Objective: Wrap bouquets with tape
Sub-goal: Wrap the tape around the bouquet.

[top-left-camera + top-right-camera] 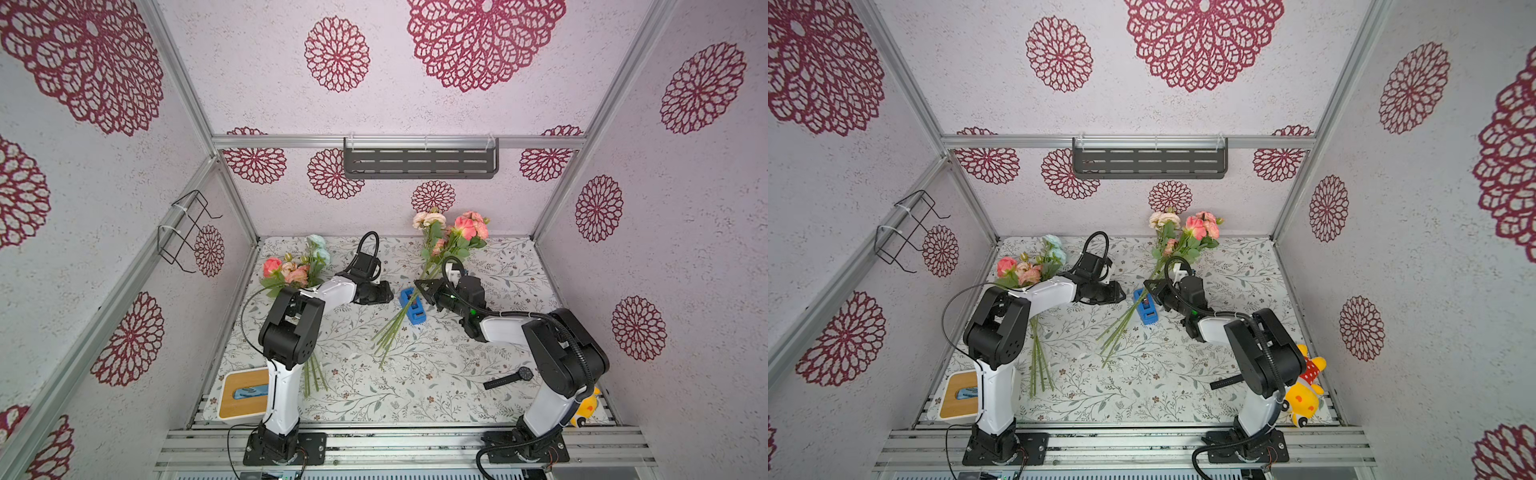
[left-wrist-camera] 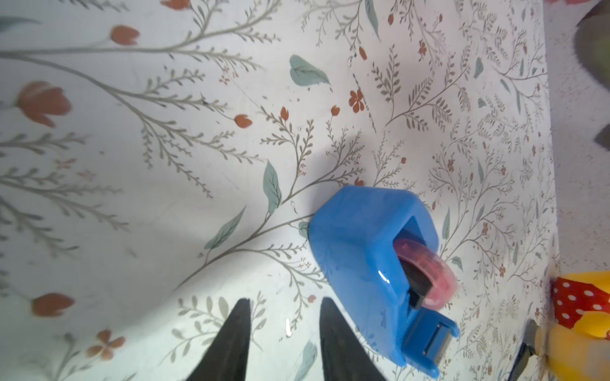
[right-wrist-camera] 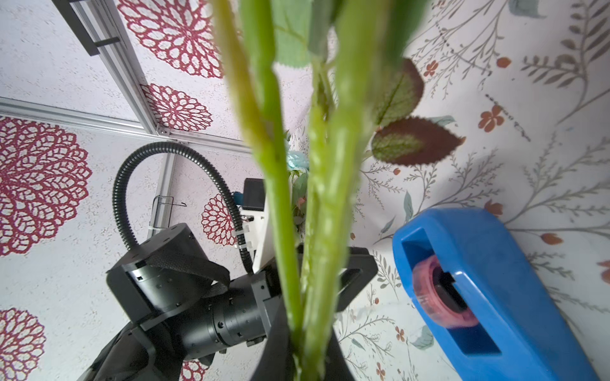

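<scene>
Right tool [image 3: 305,346] pinching bouquet [image 3: 317,198] by thin green stems, left tool [image 2: 284,300] spread (empty) beside glossy blue boat-shaped tape dispenser [image 2: 359,250]

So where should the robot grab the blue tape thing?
Probably the tape dispenser across its two long flat sides, near the middle, coming down from above. Those walls are smooth and roughly parallel, while the roll fills the top slot and the cutter sits at one end.

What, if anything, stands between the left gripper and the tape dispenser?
In the left wrist view only bare table separates the left gripper from the tape dispenser. In both top views the stems held by the right gripper cross beside it on that side; their height is unclear.
</scene>
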